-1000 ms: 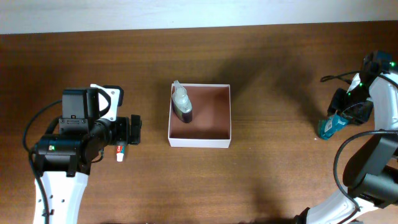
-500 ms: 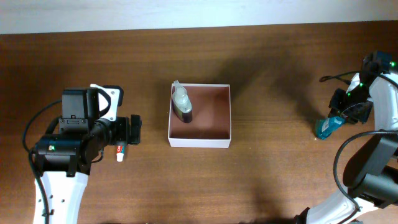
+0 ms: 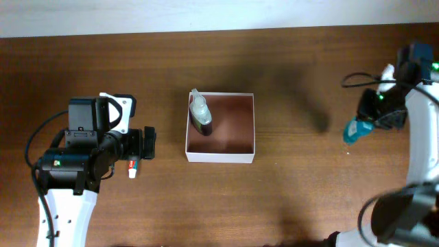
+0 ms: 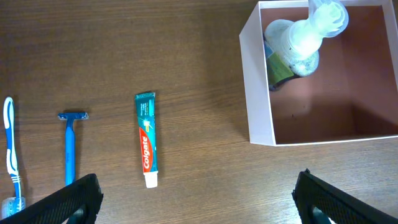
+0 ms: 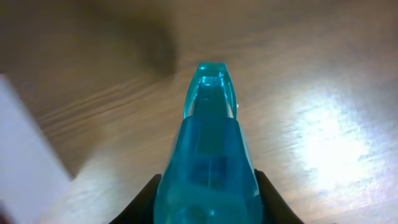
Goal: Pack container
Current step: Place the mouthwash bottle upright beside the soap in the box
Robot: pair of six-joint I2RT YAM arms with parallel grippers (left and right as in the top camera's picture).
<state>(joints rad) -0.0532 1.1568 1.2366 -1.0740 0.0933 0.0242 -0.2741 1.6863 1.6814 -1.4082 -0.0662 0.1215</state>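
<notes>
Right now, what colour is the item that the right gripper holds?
The held item is translucent turquoise-blue, clearest in the right wrist view.

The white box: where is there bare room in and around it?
In the container, the floor right of the pump bottle is bare; so is the table toward the teal item in the right hand. Its left is crowded: toothpaste, razor, toothbrush.

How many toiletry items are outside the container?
4: toothbrush, razor and toothpaste tube lie on the table left of the container; a teal bottle is between the right fingers. More may be hidden.
</notes>
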